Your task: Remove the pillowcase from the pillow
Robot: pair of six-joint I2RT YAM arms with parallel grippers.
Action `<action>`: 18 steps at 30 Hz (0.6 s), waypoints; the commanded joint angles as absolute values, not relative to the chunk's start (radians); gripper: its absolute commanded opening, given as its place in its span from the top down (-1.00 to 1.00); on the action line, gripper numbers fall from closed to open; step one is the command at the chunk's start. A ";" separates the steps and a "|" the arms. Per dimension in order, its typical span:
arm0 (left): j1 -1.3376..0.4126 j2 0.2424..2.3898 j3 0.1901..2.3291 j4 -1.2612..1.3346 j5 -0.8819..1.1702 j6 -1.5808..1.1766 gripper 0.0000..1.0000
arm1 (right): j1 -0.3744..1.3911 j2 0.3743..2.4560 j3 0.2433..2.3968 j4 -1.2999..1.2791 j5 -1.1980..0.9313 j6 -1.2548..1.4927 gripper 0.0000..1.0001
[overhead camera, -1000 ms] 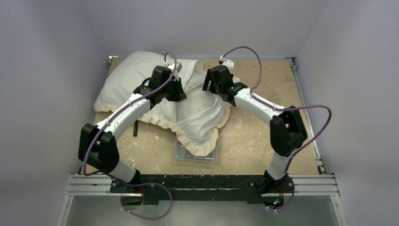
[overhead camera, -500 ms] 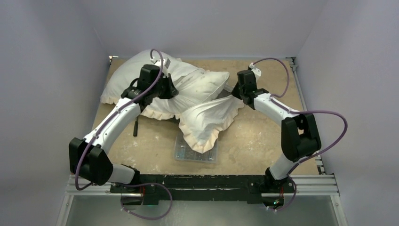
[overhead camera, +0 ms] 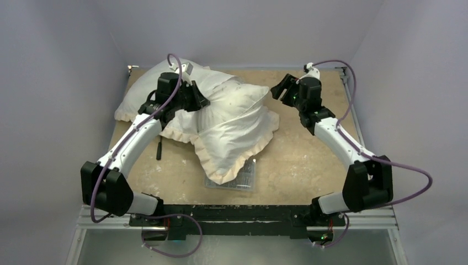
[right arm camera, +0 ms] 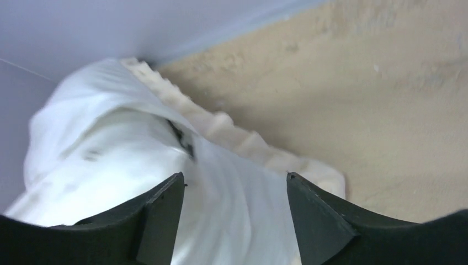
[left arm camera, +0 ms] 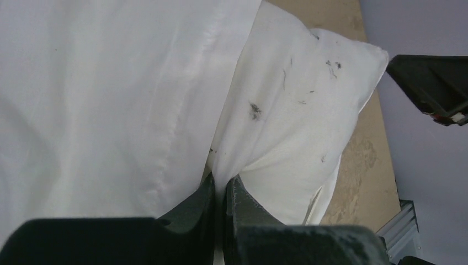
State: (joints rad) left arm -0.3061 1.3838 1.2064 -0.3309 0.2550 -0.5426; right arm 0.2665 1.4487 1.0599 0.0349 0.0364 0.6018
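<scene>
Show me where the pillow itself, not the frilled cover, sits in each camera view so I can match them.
Top external: pillow at centre, its smudged bulk sticking out to the right of the pillowcase.
Left wrist: right of centre, smudged, above the shut left gripper.
Right wrist: blurred white bulk at left.
Shared landmark: tan table.

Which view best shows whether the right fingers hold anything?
Right wrist: the right gripper has its fingers apart, gripping nothing, with the frilled cream-white fabric pillowcase beyond. Top external shows it small, near the plump off-white pillow. Left wrist catches only a black edge.
</scene>
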 commanded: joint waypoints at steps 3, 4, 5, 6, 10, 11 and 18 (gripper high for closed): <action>-0.359 1.528 1.346 -0.218 0.279 -0.560 1.00 | 0.354 1.288 1.062 0.134 -0.026 0.463 -0.60; -0.366 1.553 1.369 -0.216 0.280 -0.560 1.00 | 0.383 1.268 1.056 0.144 -0.034 0.449 -0.65; -0.371 1.576 1.392 -0.216 0.283 -0.557 1.00 | 0.412 1.256 1.051 0.151 -0.054 0.430 -0.70; -0.375 1.598 1.411 -0.220 0.288 -0.554 1.00 | 0.443 1.248 1.049 0.155 -0.083 0.411 -0.76; -0.386 1.656 1.461 -0.238 0.303 -0.534 1.00 | 0.501 1.244 1.039 0.167 -0.200 0.339 -0.83; -0.388 1.660 1.462 -0.242 0.304 -0.529 1.00 | 0.515 1.251 1.039 0.166 -0.218 0.324 -0.83; -0.388 1.646 1.445 -0.266 0.297 -0.501 1.00 | 0.550 1.377 1.066 0.138 -0.327 0.268 -0.82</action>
State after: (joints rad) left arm -0.3931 1.6718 1.4036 -0.3115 0.3069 -0.5301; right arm 0.5411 1.3121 1.0542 0.1425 -0.2260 0.3340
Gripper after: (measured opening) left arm 0.039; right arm 0.911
